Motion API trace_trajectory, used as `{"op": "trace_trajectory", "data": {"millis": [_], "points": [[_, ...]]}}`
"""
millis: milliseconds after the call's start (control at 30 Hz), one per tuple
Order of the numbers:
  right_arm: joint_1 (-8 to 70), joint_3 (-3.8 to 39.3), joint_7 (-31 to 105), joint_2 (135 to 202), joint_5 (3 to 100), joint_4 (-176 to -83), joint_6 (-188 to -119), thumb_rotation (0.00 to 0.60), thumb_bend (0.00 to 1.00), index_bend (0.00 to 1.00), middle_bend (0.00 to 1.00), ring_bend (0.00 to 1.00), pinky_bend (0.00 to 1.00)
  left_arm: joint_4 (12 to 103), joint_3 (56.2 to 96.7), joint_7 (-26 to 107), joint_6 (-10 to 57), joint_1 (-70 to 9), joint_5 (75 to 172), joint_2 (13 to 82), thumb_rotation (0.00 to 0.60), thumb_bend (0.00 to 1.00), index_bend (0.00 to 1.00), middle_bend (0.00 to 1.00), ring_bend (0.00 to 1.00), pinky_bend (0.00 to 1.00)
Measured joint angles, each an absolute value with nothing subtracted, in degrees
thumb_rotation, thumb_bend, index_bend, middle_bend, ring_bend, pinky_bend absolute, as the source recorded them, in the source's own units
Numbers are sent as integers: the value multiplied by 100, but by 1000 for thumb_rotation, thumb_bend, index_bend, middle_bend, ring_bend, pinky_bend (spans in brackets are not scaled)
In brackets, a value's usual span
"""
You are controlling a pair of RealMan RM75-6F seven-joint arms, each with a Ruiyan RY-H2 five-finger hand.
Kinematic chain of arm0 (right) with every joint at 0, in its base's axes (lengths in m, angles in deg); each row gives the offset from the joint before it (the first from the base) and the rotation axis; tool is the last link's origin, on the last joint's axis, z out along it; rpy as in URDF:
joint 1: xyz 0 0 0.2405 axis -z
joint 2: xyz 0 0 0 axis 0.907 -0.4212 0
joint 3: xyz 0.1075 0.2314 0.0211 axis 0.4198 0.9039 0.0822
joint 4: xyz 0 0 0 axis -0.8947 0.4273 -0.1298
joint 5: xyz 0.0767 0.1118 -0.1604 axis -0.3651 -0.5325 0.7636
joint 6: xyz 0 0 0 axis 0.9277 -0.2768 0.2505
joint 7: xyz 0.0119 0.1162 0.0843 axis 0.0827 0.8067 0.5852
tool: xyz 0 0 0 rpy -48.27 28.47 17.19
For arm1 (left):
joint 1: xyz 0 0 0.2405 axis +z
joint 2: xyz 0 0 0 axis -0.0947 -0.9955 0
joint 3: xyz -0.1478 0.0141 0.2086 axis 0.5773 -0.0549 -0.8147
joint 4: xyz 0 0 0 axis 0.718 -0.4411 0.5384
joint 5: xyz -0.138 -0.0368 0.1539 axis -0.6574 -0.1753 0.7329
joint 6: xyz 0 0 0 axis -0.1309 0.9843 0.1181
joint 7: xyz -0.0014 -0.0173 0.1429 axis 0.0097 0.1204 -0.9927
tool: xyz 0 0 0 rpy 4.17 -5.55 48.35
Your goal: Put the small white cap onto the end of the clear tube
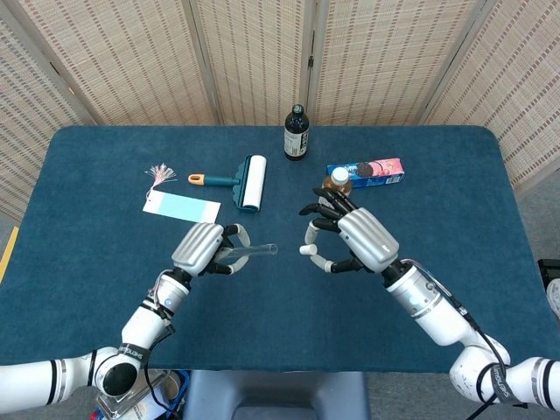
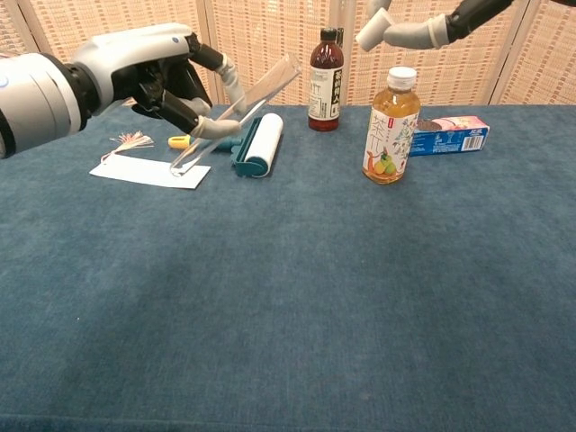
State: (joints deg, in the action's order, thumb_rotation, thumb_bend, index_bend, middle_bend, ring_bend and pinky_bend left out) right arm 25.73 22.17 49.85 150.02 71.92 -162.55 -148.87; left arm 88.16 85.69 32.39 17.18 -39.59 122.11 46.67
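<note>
Now my left robot hand grips the clear tube above the blue surface, fingers wrapped around its near part while the open end juts out to the right. From the chest view the tube slants upward, its lower tip down by the card and its upper end raised toward the middle. My right robot hand pinches the small white cap between thumb and a finger, the other fingers fanned out above it. In the head view the cap sits just to the right of the tube's open end, close but with a gap between them, so I read them as apart. In the chest view only the tips of that hand show at the top edge, with the cap held high, well above the juice bottle. Farther back on the surface lie a lint roller with a teal handle, a pale blue card with a pink tassel beside it, a dark bottle standing upright near the far edge, and a cookie box lying just behind the juice bottle.
</note>
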Motion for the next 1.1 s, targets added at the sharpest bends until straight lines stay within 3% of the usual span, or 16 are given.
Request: {"op": "trace_trajectory", "data": {"millis": [1100], "points": [[2191,2247,4619,15410,6890,-16135,-14662,600,411,657,245,0,0,9005,8547,3180,1718,-4153,11777,4689,600,339,636,1000,1000,1000]]}}
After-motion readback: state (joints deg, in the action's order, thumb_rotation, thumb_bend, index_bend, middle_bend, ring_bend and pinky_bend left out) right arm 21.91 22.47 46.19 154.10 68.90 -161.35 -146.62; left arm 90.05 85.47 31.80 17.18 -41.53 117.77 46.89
